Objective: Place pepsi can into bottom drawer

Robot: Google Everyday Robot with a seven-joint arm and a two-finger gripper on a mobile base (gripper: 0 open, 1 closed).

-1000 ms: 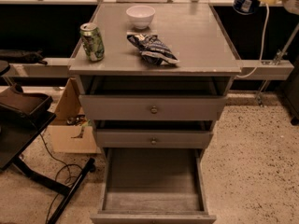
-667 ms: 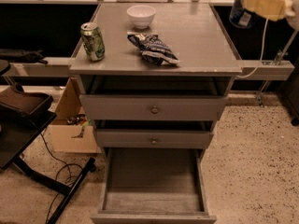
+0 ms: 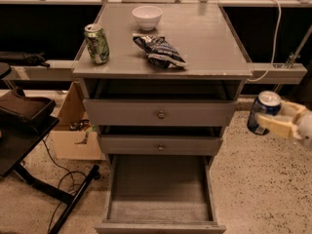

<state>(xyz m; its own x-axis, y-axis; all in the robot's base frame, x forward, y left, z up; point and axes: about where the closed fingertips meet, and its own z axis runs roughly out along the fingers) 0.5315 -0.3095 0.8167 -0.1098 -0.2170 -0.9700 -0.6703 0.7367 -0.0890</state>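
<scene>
Over floor right of table, clamps gripper on pepsi can. Holds it upright, ready for open bottom drawer.

The end effector grips the pepsi can upright at the right edge, level with the top drawer. The bottom drawer stands open. A green can, bowl and bag sit on the worktop.

Speckled floor all round, cardboard box just past the desk's left edge, black stand beside it, white cable off the back right corner. My gripper hangs past the right edge, clamped on the pepsi can.
</scene>
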